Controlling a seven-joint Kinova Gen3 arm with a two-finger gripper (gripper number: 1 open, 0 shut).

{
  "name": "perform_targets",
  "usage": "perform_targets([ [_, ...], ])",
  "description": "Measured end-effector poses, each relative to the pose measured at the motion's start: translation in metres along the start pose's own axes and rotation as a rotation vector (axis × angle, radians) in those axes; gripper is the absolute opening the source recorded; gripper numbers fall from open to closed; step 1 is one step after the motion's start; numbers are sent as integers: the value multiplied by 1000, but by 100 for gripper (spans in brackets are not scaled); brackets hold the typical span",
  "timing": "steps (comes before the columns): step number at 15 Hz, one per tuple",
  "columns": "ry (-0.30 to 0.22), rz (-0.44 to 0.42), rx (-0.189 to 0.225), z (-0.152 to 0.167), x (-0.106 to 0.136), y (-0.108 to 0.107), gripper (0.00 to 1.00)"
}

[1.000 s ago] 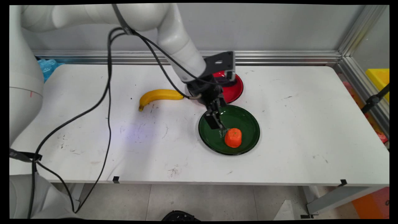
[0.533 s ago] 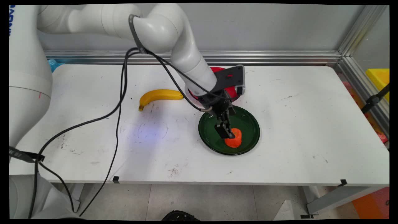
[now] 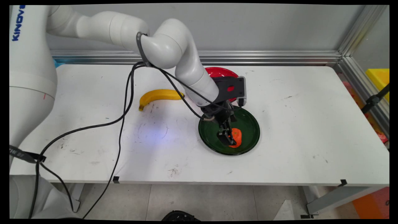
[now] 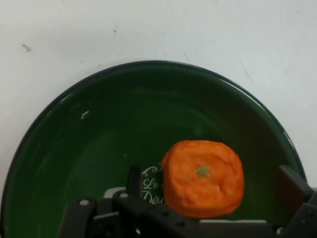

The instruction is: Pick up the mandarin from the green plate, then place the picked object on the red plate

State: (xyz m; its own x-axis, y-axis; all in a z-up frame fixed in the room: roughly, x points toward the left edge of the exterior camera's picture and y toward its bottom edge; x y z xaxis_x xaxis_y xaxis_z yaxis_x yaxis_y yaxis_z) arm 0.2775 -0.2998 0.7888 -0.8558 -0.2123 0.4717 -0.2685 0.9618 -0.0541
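Gripper [image 3: 229, 140] low over green plate [image 3: 248, 119], fingers [image 4: 292, 186] wide, orange toy fruit [image 4: 203, 177] sitting between them. Fruit looks squishy; could slip sideways or plate could slide if fingers bump it.

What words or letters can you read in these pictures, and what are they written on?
"KINOV": blue letters on the white arm at the left edge of the main view; the rest is cut off.
"Le" and "Dis": white writing inside the green plate, beside the orange; the rest is hidden behind the orange and the pincer.
Grey print on the black strap round the cable: too small to read.
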Motion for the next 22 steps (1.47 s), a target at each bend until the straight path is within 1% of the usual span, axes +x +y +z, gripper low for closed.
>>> perform_targets([
  [5, -1, -5, 4, 12, -5, 0, 100],
  [6, -1, -6, 4, 14, -5, 0, 0],
  [10, 3, -14, -2, 19, -7, 1, 0],
  [15, 5, -22, -7, 18, -7, -1, 0],
  [18, 11, -30, -10, 10, -4, -7, 0],
  [22, 18, -32, -37, -14, 4, -22, 0],
])
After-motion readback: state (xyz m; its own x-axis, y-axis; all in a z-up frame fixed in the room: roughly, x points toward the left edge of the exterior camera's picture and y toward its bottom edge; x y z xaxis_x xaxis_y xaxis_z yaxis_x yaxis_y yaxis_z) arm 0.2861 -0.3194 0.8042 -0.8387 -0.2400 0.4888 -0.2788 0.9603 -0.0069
